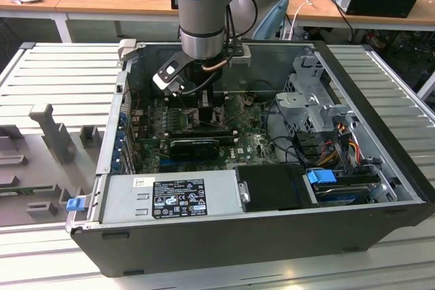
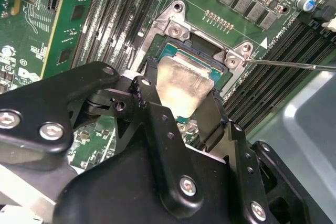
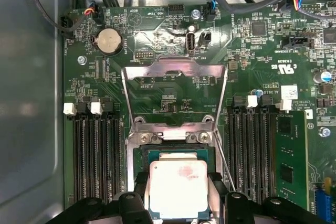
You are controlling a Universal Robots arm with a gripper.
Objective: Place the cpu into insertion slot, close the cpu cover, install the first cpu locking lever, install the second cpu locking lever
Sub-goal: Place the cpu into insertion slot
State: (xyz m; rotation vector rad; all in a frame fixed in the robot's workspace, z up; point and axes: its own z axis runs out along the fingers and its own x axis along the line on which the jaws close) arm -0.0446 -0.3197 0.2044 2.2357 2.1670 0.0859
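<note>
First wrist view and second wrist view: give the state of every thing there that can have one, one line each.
pincer: shut on the cpu.
cpu: gripped by two sides, over the insertion slot; seated or not, cannot tell.
insertion slot: uncovered, with the cpu over its centre.
cpu cover: open, folded back off the slot.
locking lever: released, sticking out to the side.

Unreadable printed label (image 1: 178,198) on power supply (image 1: 126,198)
</note>
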